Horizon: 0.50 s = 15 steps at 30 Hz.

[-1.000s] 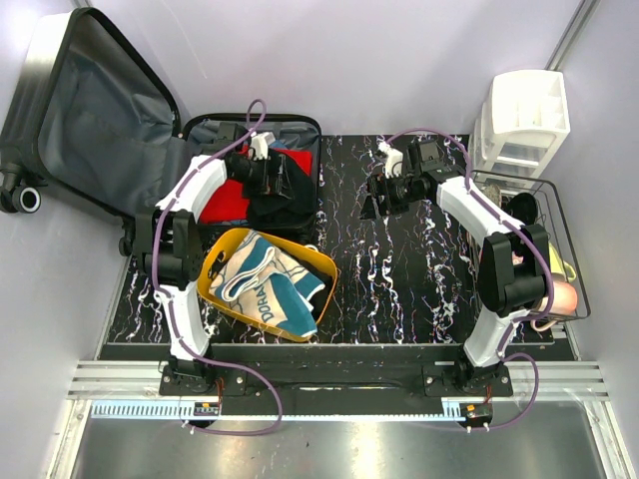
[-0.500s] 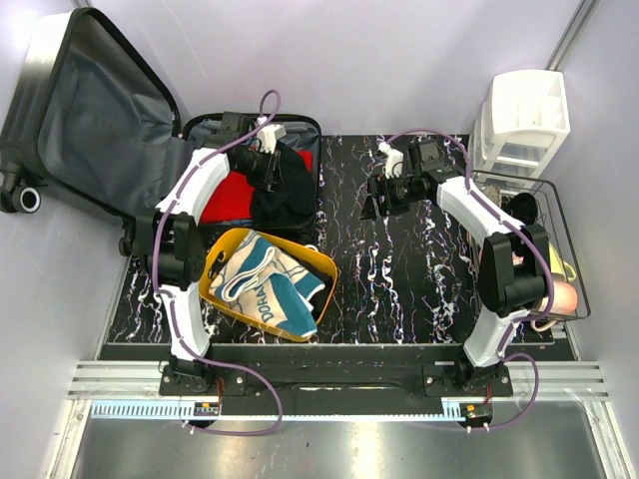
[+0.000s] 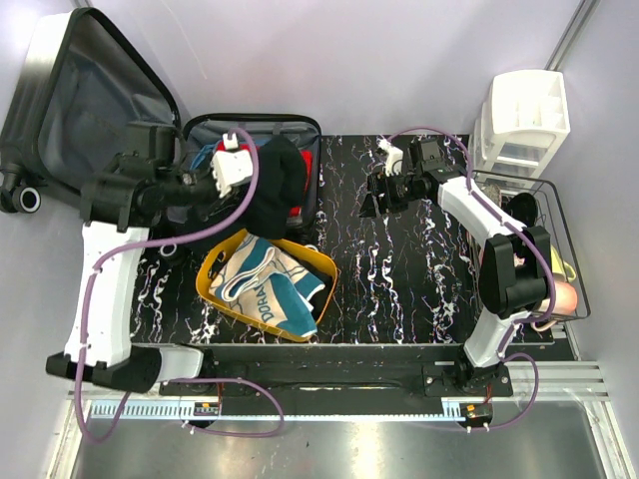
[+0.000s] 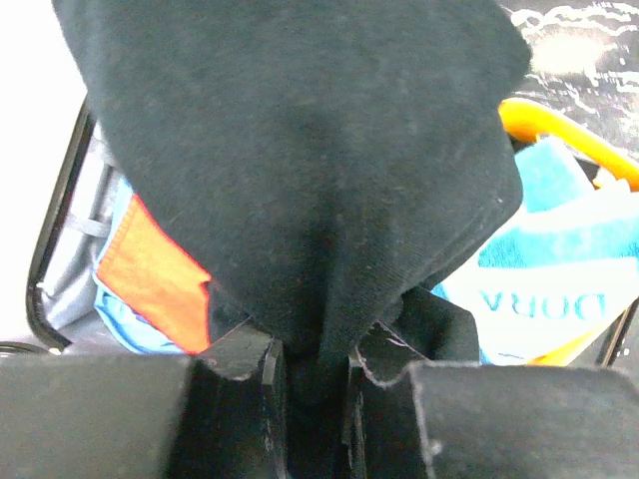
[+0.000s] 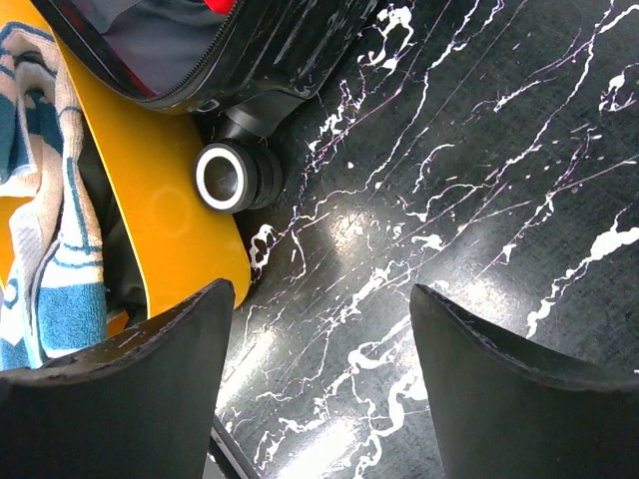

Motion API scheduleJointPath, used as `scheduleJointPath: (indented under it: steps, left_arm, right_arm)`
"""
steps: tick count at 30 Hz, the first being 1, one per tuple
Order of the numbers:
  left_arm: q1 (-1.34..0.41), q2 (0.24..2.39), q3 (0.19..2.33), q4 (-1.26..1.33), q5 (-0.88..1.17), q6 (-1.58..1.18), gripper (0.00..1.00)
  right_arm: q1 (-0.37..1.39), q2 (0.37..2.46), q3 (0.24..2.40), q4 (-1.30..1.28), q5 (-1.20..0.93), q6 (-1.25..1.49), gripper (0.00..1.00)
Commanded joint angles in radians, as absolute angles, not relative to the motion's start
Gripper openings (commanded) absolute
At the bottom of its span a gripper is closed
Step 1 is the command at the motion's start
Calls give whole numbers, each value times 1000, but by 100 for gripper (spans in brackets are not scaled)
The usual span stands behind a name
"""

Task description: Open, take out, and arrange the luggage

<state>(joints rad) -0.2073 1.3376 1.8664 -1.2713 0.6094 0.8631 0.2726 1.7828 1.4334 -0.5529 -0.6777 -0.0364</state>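
Since the luggage [image 3: 90, 110] already sits wide open at the far left corner of the table [image 3: 399, 269], with its lid leaning back on the wall, I think the opening part is done. Now I am in the taking-out part. My left gripper [image 4: 315, 364] is pinched tight on a black cloth [image 4: 300, 150] and holds it up over the open case, so the cloth hangs down. A yellow bin [image 3: 215, 261] just in front of the luggage has a blue and white towel [image 3: 265, 284] in it. I can see a red cloth [image 4: 155, 274] and something blue [image 4: 125, 324] inside the case, so there is more to take out. My right gripper [image 5: 319, 309] is wide open, holds nothing, and hangs above the table near a luggage wheel [image 5: 235, 178]. The sorting looks only just begun to me.
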Motion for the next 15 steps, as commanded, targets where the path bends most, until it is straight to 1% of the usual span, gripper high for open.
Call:
scheduleJointPath:
  steps: [1,7,10,14,15]
  left_arm:
    - [-207,1266,1873,-1448,701,1080,0]
    - [-212,1163,1835,-1544,758,1175,0]
    - [-224,1129,1718,-1545,729,1233,0]
    - [-239,1140,1591,-1543,709,1314,0]
    - [-250,1144,1530,-1519,694,1331,0]
  right_arm:
    - [271,1724,1439,-514,-722,-22,80]
    - [275,1691,1393,-503,-726,-17,80]
    - [276,1678,1376,-496,-729,-17,80]
    - [276,1674,1376,-495,-727,-15,80]
    - [276,1674,1376,-494,-727,-14,80]
